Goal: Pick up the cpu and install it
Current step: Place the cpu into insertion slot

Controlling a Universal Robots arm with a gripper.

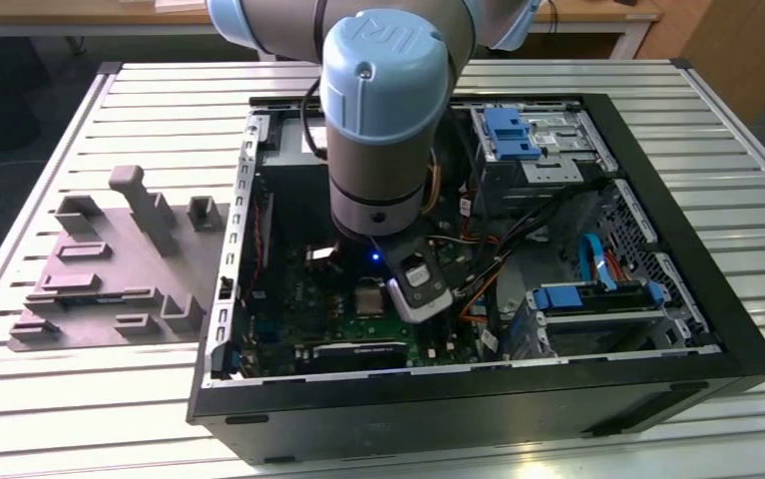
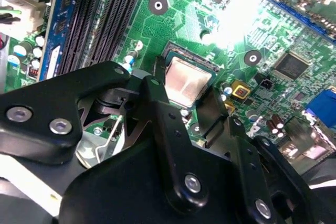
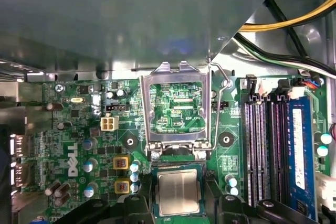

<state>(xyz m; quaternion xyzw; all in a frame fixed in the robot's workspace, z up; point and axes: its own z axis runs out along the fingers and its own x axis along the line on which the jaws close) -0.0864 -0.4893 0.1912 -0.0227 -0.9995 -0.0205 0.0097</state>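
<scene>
Lying flat in its socket on the green board (image 3: 79, 129), the cpu (image 3: 178, 192) sits between the gripper's (image 3: 178, 208) black fingers (image 2: 157, 108), which stand spread on either side of it with a thin gap. Just beside it the socket's metal frame (image 3: 176, 142) is swung open, its wire lever (image 3: 218, 103) alongside. Memory slots (image 3: 262, 150) run nearby and cables (image 3: 294, 22) cross one corner. The arm (image 1: 382, 120) reaches into the open computer case (image 1: 489, 384) on the slatted table (image 1: 90, 399), with a grey plastic fixture (image 1: 103, 269) beside the case.
</scene>
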